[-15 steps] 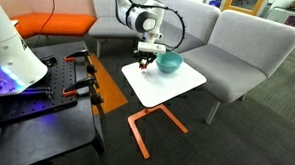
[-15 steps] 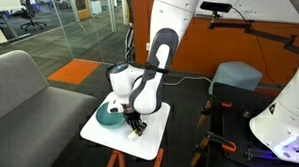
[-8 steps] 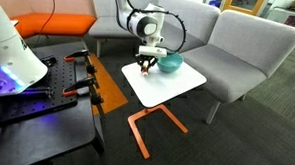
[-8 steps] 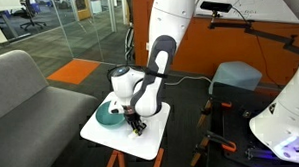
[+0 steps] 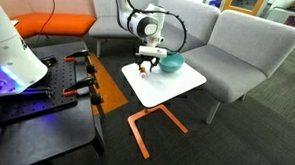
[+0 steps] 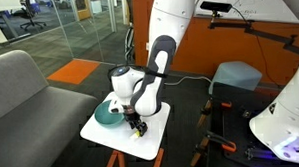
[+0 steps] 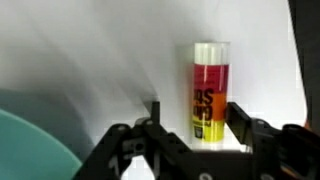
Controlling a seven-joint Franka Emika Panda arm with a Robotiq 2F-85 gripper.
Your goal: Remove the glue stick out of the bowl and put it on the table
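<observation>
Grey sofas surround the white surface, where the glue stick lies on its side outside the bowl between the parted jaws of your tool, so a skewed lift could let one jaw roll it.

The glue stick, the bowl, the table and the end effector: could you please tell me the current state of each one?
glue stick: lying on its side on the table, outside the bowl.
bowl: upright on the table, beside the glue stick.
table: level, bearing the bowl and the glue stick.
end effector: open, low over the table, its fingers on either side of the glue stick with a gap showing on one side.
</observation>
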